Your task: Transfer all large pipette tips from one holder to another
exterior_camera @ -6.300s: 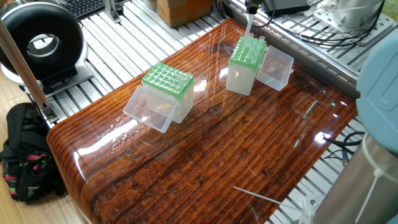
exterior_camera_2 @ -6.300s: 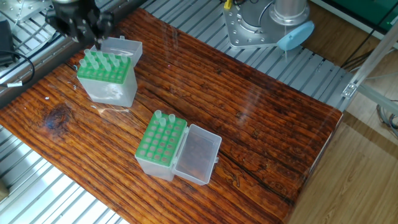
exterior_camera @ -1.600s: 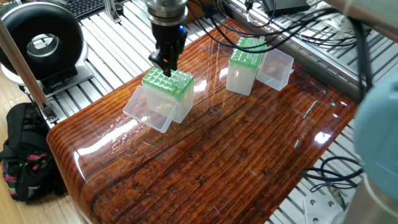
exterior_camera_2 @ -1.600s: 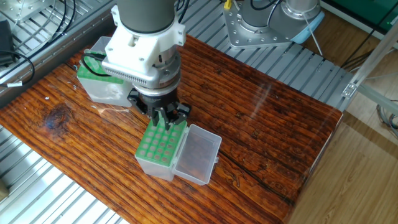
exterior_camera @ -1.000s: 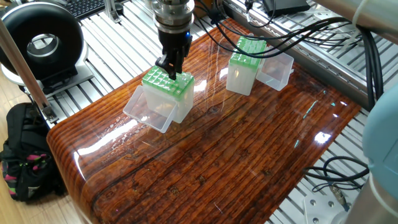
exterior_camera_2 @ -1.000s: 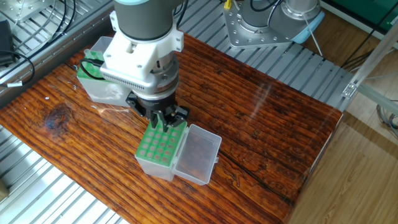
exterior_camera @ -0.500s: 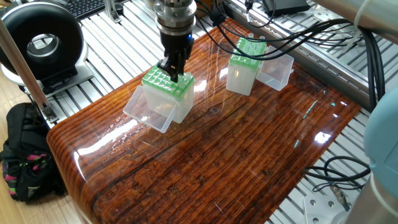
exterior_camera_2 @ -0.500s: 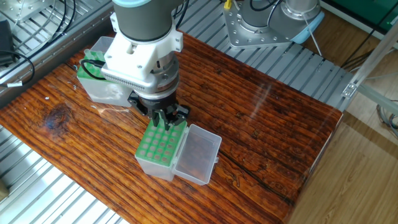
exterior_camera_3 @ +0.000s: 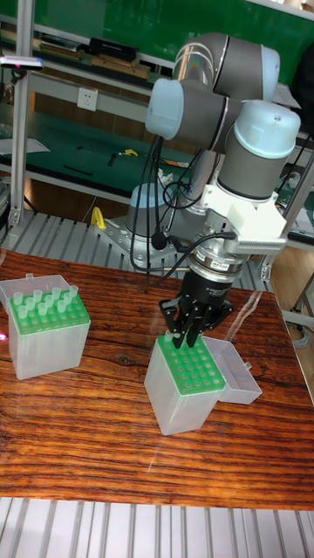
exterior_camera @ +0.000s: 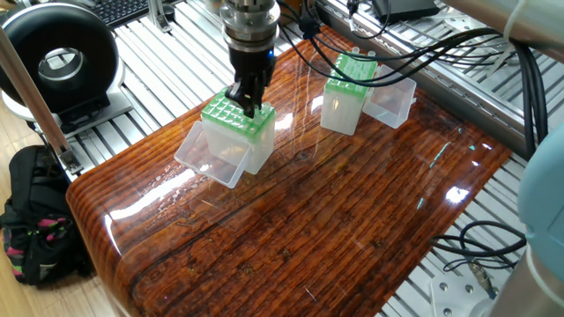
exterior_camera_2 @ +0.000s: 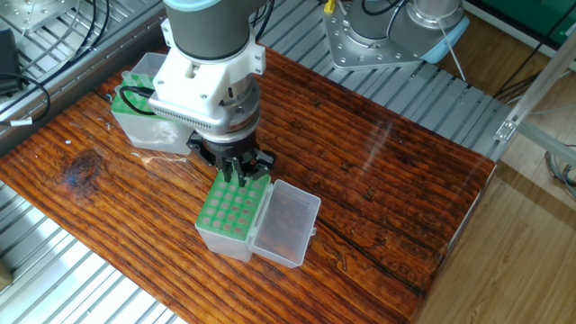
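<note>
Hovering hand [exterior_camera_3: 186,336] at green-topped box [exterior_camera_3: 186,385], grip unclear, pipette tips [exterior_camera_3: 42,303] well apart.

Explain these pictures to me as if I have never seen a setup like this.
This is one robot arm working at a wooden table. All three pictures show the same moment: two cameras look down from opposite sides, and the tall one looks from the front. On the table stand two clear boxes with green tops. These are holders for large pipette tips, slim plastic tubes. The far holder has many large pipette tips standing in it. The arm's two-finger gripper is lowered onto the near holder, whose clear lid lies open beside it. Whether it grips a tip cannot be seen.
</note>
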`<state>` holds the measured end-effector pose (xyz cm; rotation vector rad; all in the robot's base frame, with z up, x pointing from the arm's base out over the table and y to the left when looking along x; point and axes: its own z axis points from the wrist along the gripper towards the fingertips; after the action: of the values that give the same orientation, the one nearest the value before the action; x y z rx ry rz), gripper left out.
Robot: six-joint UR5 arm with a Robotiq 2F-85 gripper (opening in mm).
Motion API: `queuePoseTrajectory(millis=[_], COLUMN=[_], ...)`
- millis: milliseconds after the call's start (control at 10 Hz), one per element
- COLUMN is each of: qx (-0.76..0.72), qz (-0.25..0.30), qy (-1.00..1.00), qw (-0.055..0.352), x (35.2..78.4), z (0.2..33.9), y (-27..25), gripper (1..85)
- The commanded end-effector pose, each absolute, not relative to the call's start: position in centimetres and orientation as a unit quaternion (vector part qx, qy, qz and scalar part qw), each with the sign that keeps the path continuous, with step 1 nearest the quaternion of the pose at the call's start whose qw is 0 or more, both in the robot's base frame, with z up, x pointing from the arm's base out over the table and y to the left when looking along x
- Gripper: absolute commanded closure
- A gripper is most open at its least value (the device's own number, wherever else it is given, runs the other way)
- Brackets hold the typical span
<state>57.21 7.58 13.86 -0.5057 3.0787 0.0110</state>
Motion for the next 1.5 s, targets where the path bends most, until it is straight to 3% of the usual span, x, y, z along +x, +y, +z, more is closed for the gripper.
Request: queuePoseTrajectory(millis=[0, 400, 900, 1400], qx=[-0.16, -0.159, -0.153, -0.153], qz=[0.008, 0.007, 0.007, 0.012], qy=[0.987, 0.987, 0.988, 0.988], qw=[0.013, 0.01, 0.003, -0.01], x=[57.3, 57.2, 57.1, 57.3], z=[13.9, 13.8, 14.3, 17.2], y=[7.7, 7.7, 7.7, 7.8], gripper=[60.0, 61.0, 73.0, 76.3])
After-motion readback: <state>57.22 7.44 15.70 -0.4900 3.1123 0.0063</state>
